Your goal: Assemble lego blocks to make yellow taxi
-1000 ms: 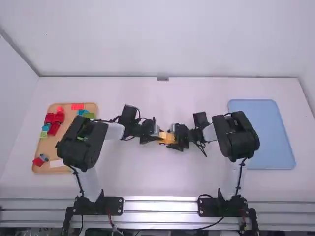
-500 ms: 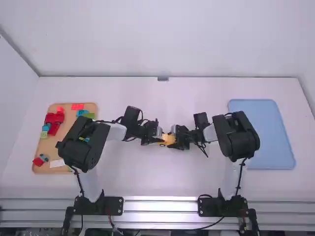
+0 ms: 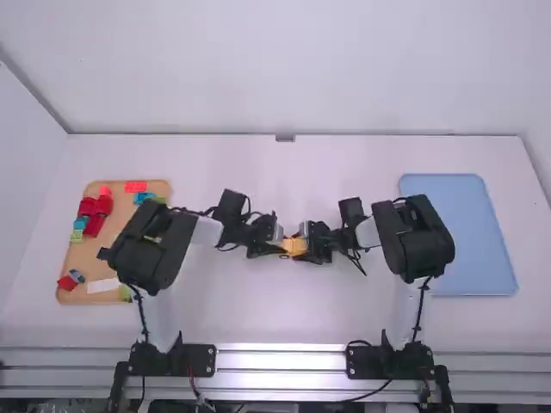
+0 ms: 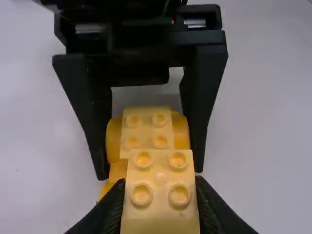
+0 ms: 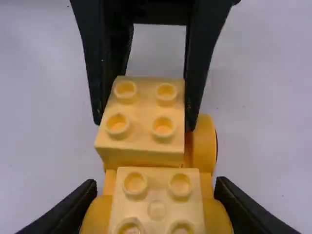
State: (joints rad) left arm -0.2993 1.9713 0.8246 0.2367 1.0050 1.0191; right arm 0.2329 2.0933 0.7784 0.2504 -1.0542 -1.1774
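"High view: one white table [image 3: 284, 323], smooth. One flat blue tray [image 3: 456, 237], right side. One tan tray [image 3: 93, 262], left side, bearing small blocks [image 3: 96, 215] in red, blue and green."

"And the grippers?"

"Two, black, facing each other near the middle. Left gripper [image 3: 280, 244]: fingers closed against both sides of a yellow block. Right gripper [image 3: 305, 248]: fingers closed on the rounded sides of the yellow base."

"Where's the taxi piece itself?"

"Between the two pairs of fingertips. Yellow base [image 5: 98, 214]: glossy plastic, round bulges at its sides. Studded block [image 5: 156, 207]: square-topped, paler, between the bulges. Yellow block [image 5: 146, 122]: boxy, straight-edged, just beside the studded block, above part of the base. Whether it is pressed home, cannot tell."

"Smallest entry?"

"Studs [image 5: 166, 92]: round, raised, shallow-hollowed, four on the yellow block."
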